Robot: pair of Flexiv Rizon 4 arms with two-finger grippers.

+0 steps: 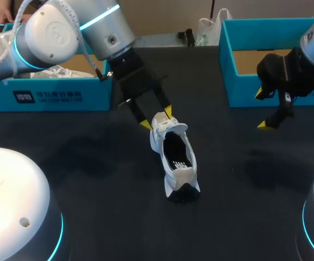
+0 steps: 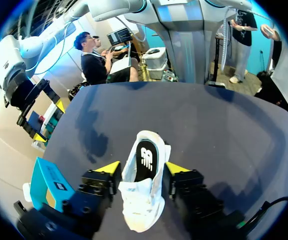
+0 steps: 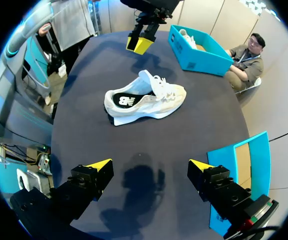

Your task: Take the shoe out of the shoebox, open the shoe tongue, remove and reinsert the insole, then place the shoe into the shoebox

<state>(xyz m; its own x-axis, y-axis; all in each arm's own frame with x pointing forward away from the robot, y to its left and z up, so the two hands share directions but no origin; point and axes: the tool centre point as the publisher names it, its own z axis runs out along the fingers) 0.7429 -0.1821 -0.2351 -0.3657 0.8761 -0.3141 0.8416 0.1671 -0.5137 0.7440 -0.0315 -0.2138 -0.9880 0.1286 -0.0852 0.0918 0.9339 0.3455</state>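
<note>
At the upper left of the head view, the left arm [image 1: 64,32] covered most of the left shoebox [image 1: 48,97]; its second shoe [image 1: 56,72] barely showed. At the upper right, the right shoebox [image 1: 238,89] ran off the edge, partly behind the right gripper [image 1: 262,109].

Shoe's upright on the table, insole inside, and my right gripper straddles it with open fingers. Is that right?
Not quite. It is the left gripper that straddles the shoe with open fingers, as the left wrist view shows; the right gripper hangs open, apart from it. The shoe is upright on the table, insole inside.
</note>
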